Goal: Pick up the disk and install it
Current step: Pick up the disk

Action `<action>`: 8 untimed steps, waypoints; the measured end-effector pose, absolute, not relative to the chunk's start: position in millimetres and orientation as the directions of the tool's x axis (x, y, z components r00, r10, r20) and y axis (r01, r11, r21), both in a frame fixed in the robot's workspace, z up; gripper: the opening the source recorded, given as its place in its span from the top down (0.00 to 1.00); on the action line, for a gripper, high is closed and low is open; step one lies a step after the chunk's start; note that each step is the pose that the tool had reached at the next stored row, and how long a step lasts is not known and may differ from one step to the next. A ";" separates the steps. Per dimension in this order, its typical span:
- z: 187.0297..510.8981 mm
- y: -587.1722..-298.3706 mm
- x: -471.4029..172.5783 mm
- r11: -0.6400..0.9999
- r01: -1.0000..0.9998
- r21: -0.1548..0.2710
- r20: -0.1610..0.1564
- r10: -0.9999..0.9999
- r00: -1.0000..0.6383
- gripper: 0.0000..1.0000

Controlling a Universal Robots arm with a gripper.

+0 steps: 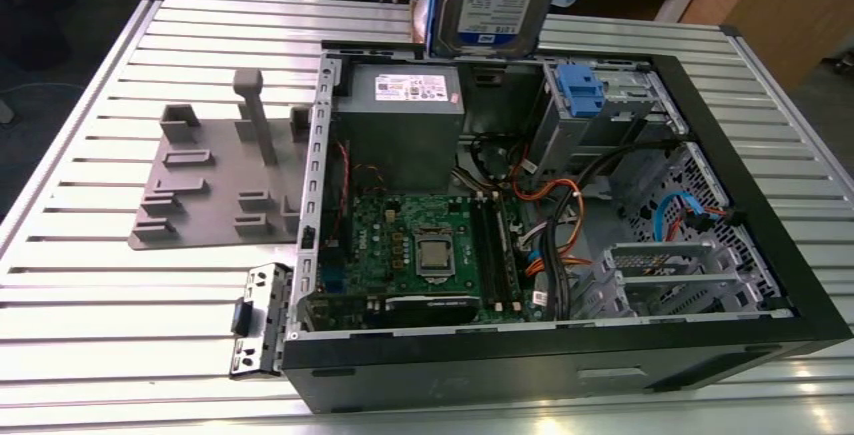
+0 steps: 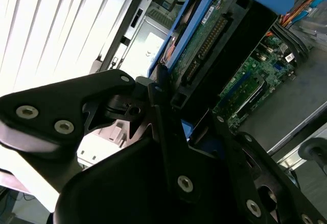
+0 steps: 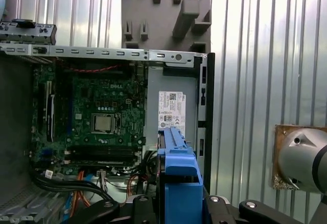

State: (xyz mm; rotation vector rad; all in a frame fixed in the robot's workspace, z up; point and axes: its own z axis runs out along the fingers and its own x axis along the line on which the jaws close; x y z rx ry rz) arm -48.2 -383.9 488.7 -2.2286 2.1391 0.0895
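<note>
The pincer [image 2: 183, 107] is grasping the disk [image 1: 499, 3] by its blue rails, holding it upright above the open computer case [image 1: 747, 205] on the tabletop [image 1: 80, 285].

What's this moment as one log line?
pincer: shut on flat silver blue-railed hard drive | drive: held above open black computer case | installed: no
</note>
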 end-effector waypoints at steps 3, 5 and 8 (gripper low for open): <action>488.7 -386.5 -48.2 -0.041 -0.999 0.003 -0.077 -0.996 0.041 0.64; 488.6 -388.2 -48.2 -0.041 -0.999 0.003 -0.077 -0.996 0.041 0.64; 488.5 -390.8 -48.2 -0.041 -0.999 0.003 -0.077 -0.996 0.041 0.64</action>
